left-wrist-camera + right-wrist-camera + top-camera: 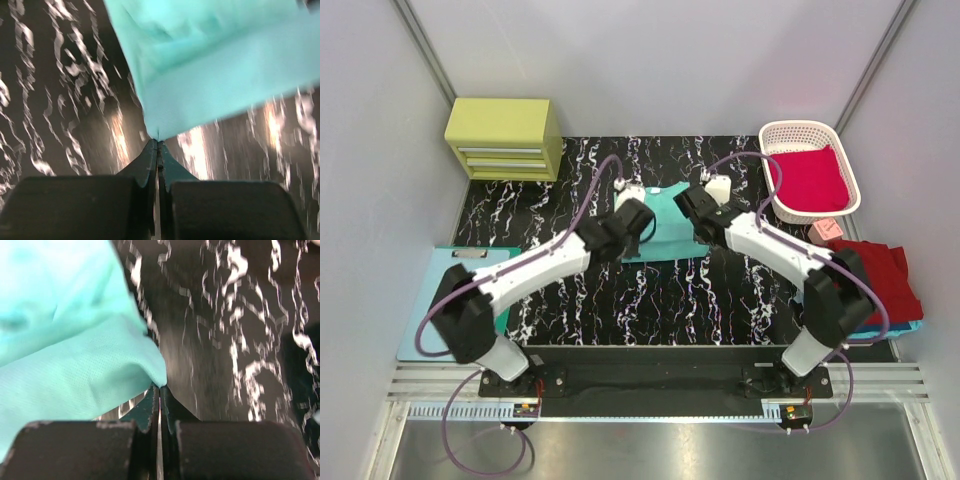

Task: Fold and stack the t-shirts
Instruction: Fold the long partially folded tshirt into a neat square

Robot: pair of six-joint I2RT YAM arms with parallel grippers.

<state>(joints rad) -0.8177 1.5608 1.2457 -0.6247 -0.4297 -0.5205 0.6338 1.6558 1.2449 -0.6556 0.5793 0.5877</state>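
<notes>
Yellow-green drawer chest (503, 138), white lattice basket (798, 127) (far right), blue clipboard (425, 282)

— How's the overhead view?
— Bright, even and sharp. Shadows are soft, with slight bowing toward the edges.
— And the wrist cameras?
— Dimmer. The left one smears the table's (60, 100) white veins into streaks, with warm glare patches, and the mint shirt (225, 65) is blurred. The right one shows its weave up close, but the table behind is soft.
</notes>
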